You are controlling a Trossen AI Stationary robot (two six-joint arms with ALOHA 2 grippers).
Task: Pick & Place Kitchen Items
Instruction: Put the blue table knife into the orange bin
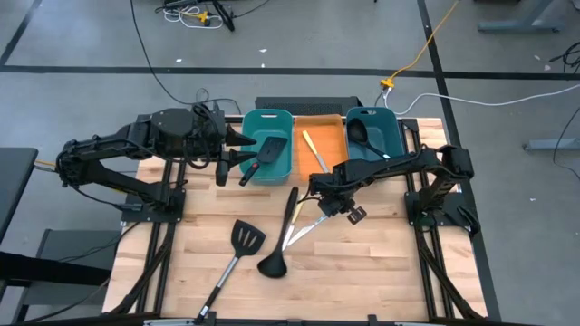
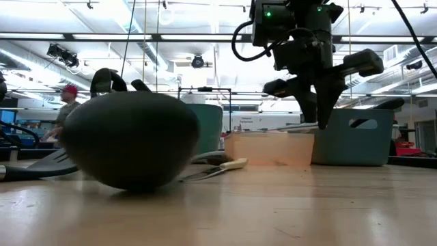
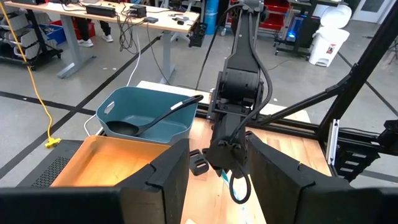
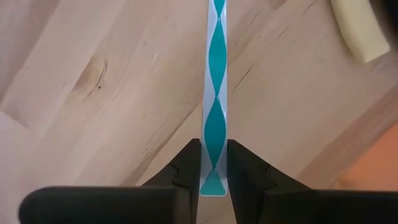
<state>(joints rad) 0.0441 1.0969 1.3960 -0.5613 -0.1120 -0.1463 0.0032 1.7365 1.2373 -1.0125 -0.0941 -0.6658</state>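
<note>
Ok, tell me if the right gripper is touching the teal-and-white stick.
Touching. The right wrist view shows the right gripper with both fingers pressed against the teal-and-white stick.

Table [image 1: 381, 263]: spatula [image 1: 237, 254], ladle [image 1: 279, 243] (bins [image 1: 269, 143] too)

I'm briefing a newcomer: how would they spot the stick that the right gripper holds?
Start at the orange bin between the two teal ones. Just in front of it, the right gripper pinches a thin stick. Unlike the plain cream handle nearby, it has a teal-and-white wavy pattern.
</note>
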